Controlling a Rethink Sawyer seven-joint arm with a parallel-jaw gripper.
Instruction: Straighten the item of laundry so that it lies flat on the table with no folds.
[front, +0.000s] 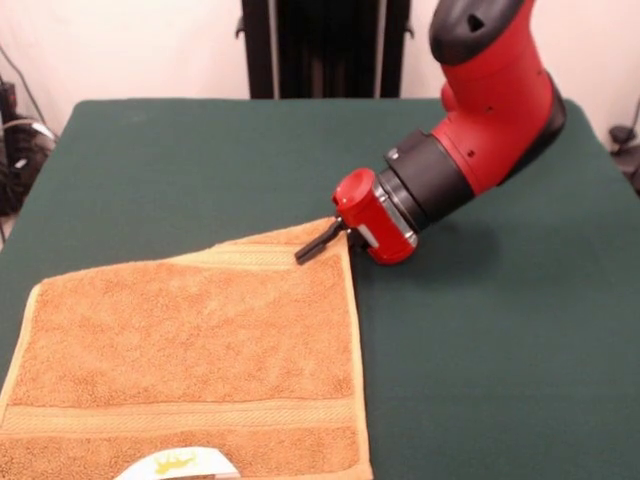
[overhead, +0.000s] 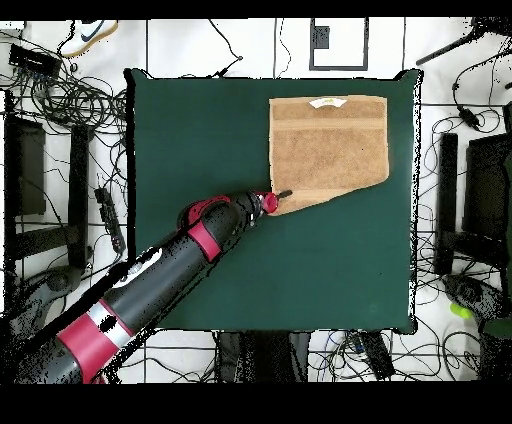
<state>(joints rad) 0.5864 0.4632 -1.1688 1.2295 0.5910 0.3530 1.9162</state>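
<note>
The orange-tan towel (front: 190, 350) lies spread on the near left part of the green table (front: 500, 350). Its white label (front: 180, 463) is at the near edge. Its far edge slants up to a drawn-out far right corner. My gripper (front: 318, 243) sits at that corner, and its black fingers show as one closed bar on the cloth. In the overhead view the towel (overhead: 330, 140) lies at the table's (overhead: 200, 130) upper right. There its lower edge slants down to the gripper (overhead: 281, 195) at the lower left corner.
The black pedestal (front: 320, 45) stands behind the table's far edge. Bare green cloth lies to the right of the towel and behind it. Cables (overhead: 70, 90) and dark equipment (overhead: 480, 200) surround the table on the floor.
</note>
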